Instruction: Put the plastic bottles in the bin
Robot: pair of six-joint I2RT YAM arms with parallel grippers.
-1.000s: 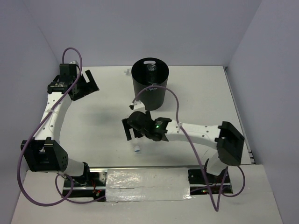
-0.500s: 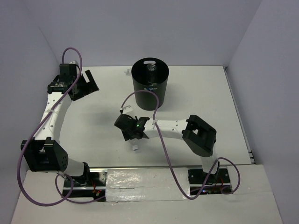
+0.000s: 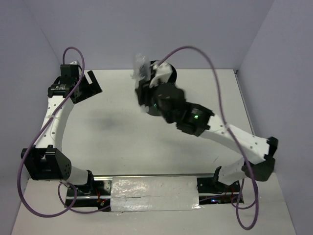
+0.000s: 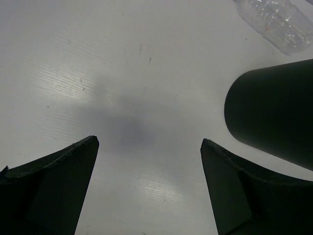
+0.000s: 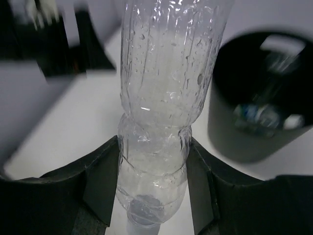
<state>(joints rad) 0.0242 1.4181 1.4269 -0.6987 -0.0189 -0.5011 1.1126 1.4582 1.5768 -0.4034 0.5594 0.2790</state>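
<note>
Clear plastic, beaded with droplets and pinched at the waist, the bottle (image 5: 166, 98) is clamped at that waist by the right gripper (image 5: 152, 152), held above the table (image 3: 107, 122) just left of the black round bin (image 5: 254, 142) at the far middle. Something blurred lies inside the bin. The left gripper (image 4: 149, 142) hangs wide open at the far left.

Right end effector (image 5: 152, 171) closed on bottle (image 5: 164, 88), lifted it beside bin (image 5: 254, 142).

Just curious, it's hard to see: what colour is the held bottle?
The bottle is clear, colourless plastic; the right wrist view shows it best.
</note>
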